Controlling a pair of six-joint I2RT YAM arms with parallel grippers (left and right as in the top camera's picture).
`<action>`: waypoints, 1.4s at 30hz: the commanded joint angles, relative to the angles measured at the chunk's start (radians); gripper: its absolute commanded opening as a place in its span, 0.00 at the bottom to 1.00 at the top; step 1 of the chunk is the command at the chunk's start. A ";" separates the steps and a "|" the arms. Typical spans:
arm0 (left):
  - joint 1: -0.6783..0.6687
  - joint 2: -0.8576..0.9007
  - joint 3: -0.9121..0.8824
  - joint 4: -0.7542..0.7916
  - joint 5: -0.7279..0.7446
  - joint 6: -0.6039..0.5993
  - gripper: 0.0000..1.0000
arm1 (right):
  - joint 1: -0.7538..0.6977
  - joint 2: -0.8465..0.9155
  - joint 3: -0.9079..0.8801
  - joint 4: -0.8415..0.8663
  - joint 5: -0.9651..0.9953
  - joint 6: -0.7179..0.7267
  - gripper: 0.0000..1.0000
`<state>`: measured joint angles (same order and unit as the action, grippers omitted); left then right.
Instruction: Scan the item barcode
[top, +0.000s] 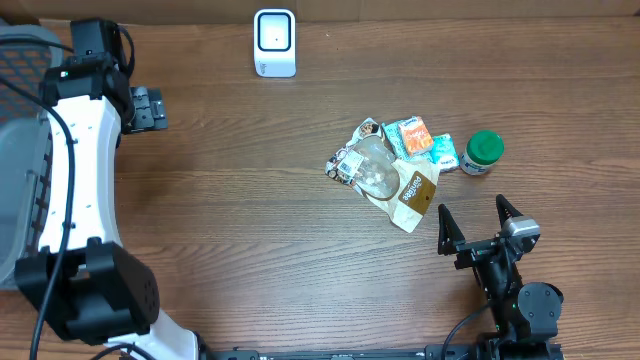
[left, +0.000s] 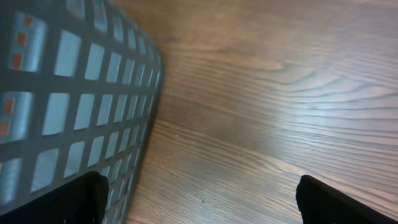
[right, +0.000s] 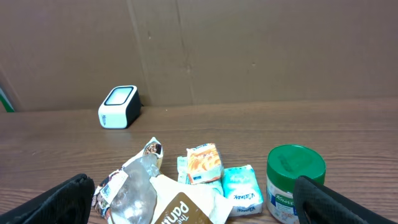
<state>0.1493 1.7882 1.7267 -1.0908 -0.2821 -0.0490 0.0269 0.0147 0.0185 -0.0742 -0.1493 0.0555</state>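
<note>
Overhead view cuts off the grey basket (top: 18, 150) at the left edge; print on the crumpled bag (top: 400, 185) is only partly readable. The left pincer (left: 202, 196) and right pincer (top: 478, 222) gape wide, empty.

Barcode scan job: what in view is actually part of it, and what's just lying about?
Job: white scanner; candidate items: crumpled snack bag, orange packet, teal packet, green-lidded jar; right claw, open, nearest them.
Lying about: grey mesh basket at the table's left edge, by the open left claw.
</note>
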 joint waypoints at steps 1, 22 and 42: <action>-0.066 -0.126 0.011 0.003 -0.009 0.008 0.99 | -0.002 -0.012 -0.011 0.005 -0.001 0.000 1.00; -0.189 -0.868 -0.855 0.805 0.237 0.060 1.00 | -0.002 -0.012 -0.011 0.005 -0.001 -0.001 1.00; -0.179 -1.624 -1.660 1.192 0.325 0.372 0.99 | -0.002 -0.012 -0.011 0.005 -0.001 -0.001 1.00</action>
<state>-0.0380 0.2417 0.1322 0.0998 0.0280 0.2630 0.0269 0.0147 0.0185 -0.0738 -0.1497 0.0563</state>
